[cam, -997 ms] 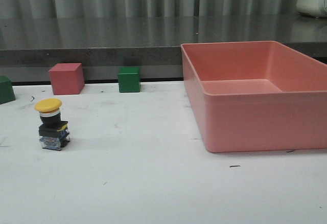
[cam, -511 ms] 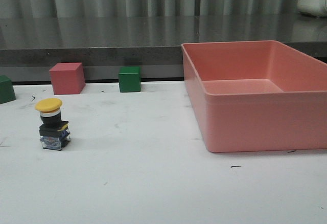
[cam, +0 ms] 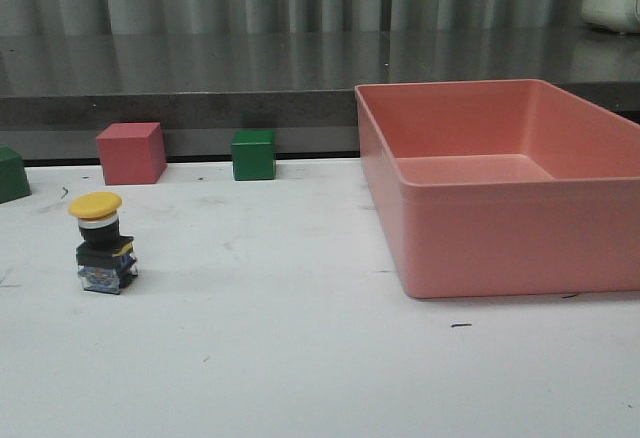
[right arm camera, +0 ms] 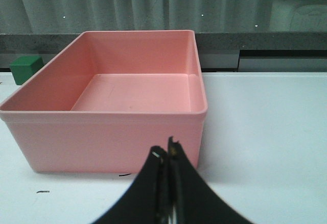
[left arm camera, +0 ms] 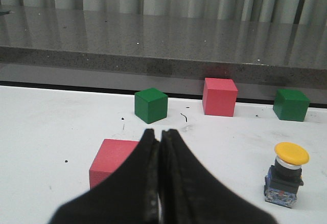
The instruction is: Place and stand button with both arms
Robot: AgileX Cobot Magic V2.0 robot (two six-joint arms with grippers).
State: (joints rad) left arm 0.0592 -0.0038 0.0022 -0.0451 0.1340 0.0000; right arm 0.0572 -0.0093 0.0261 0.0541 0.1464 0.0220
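Standing upright, the button (left arm camera: 286, 173) sits apart from the left arm's closed fingers (left arm camera: 152, 157).

We see a desk (cam: 300, 358) with a matt white top, smooth but flecked with small dark scuffs. The pink bin (cam: 500, 188) looks like moulded plastic, smooth with a dull satin sheen. The button (cam: 100, 243) has a smooth yellow plastic cap, a pale collar, a matt black body and a bluish clear base. The green cube (cam: 253, 155) and pink cube (cam: 131, 153) look matt and even-coloured. Behind them a dark speckled counter (cam: 200, 68) shines, mirroring the ribbed wall. Both grippers' jaws look matt black.
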